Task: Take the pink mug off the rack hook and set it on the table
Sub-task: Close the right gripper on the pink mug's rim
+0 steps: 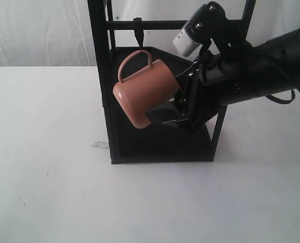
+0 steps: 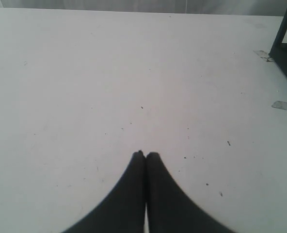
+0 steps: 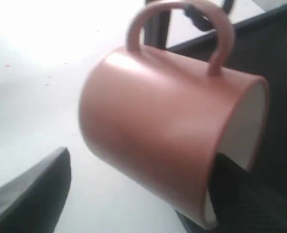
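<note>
1. Pink mug (image 1: pixel 142 93): hanging on the rack hook (image 1: pixel 137 30) by its handle, below the hook and in front of the rack (image 1: pixel 100 76). Lies tipped on its side, handle uppermost, base toward the left of the exterior view, cream mouth toward the right arm. Touches the hook, not the table (image 1: pixel 48 182).
2. Right gripper (image 1: pixel 167 114): part open at the mug's rim, not yet clamped on it. Reaches in from the right of the exterior view, one finger (image 3: pixel 240 194) inside the mouth, the other (image 3: pixel 32 199) outside the wall (outer finger blurred in the wrist view, its contact not clear there).
3. Rack hook: short black peg hanging from the top crossbar (image 1: pixel 160 24), bare, apart from the mug's handle.
4. Left gripper (image 2: pixel 146 156): clenched tight, fingertips pressed together, nothing between them. Hangs over bare white tabletop, well away from the mug.
5. Table: white, lightly specked. Bears the rack, with a strip of clear tape (image 1: pixel 99 145) just beside the rack's left foot; second strip (image 2: pixel 285 105) near the rack's base in the left wrist view.
</note>
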Controlling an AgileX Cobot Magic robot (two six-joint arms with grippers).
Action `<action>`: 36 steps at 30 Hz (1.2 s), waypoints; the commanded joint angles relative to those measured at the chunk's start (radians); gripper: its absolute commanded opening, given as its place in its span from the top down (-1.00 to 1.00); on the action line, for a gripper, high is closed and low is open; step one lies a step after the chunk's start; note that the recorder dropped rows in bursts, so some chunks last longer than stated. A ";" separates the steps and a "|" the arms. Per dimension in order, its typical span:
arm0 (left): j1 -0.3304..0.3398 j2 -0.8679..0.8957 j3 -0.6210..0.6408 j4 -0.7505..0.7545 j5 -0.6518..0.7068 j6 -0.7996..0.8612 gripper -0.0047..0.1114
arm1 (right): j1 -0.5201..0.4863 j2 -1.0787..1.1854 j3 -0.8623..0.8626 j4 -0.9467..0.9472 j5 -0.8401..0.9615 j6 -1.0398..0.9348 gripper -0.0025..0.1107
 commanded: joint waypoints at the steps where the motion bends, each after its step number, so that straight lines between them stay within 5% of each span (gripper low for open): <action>1: 0.004 -0.005 0.003 -0.002 0.004 -0.006 0.92 | 0.001 0.000 -0.006 0.082 0.071 -0.085 -0.32; 28: 0.004 -0.005 0.003 -0.002 0.004 -0.006 0.92 | 0.001 0.012 -0.006 0.246 0.130 -0.103 -0.31; 36: 0.004 -0.005 0.003 -0.002 0.004 -0.006 0.92 | 0.001 0.012 -0.006 0.246 0.126 -0.103 -0.07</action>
